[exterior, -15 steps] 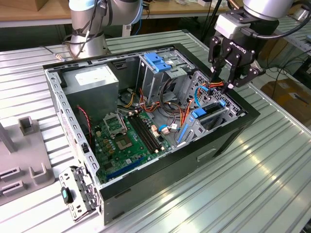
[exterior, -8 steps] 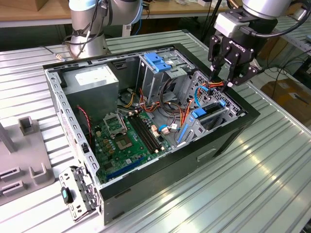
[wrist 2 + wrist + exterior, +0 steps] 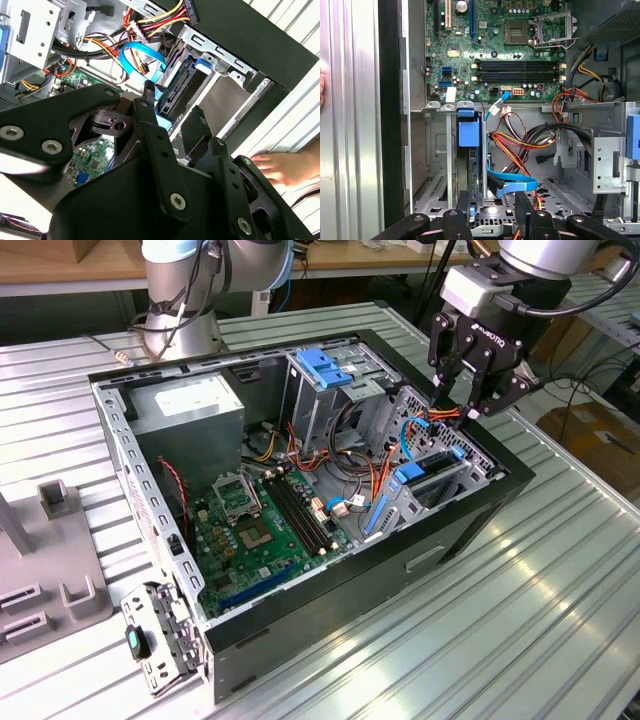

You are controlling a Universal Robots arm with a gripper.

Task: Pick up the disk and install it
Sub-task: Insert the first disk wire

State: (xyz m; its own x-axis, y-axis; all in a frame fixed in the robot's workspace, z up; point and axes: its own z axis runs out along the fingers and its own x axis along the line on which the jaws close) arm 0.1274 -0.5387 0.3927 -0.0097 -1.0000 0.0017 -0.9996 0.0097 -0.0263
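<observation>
One arm reaches in from the one o'clock corner of the exterior view with its wrist turned downward. Its gripper (image 3: 462, 405) hangs just above the drive cage at the two o'clock corner of the open computer case (image 3: 330, 625). The jaws stand apart with nothing between them. The motherboard (image 3: 265, 530) lies at about eight o'clock from the gripper. The first wrist view looks down past the fingers at the disk (image 3: 470, 170), which stands on edge in a cage slot with its blue tab (image 3: 469, 132) showing and a blue cable (image 3: 512, 182) just beside it. The second wrist view adds a person's hand (image 3: 280, 167) resting on the ribbed table (image 3: 520, 620) beside the case wall.
</observation>
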